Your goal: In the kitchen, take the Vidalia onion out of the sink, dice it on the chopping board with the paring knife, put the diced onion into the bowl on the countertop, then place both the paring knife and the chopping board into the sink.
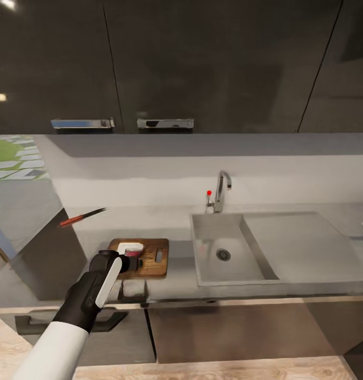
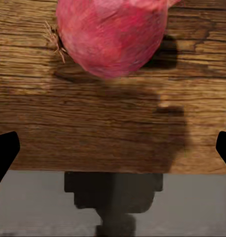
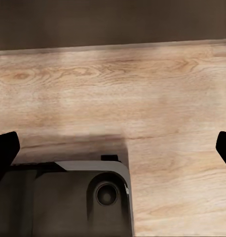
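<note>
Hovering over onion (image 2: pixel 110 37) on board (image 2: pixel 113 128); left gripper (image 2: pixel 113 148) spread wide, empty.
Dicing step next; knife (image 1: pixel 82 217) lies well apart on counter (image 1: pixel 170 285), needs fetching; right gripper (image 3: pixel 113 148) also spread, empty.

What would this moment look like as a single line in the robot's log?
stage: onion placed | Vidalia onion: on chopping board | left gripper: open above board | paring knife: on countertop | sink: empty

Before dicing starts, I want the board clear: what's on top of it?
The onion rests on the chopping board. The left arm covers part of the board in the head view, so anything there stays hidden.
</note>
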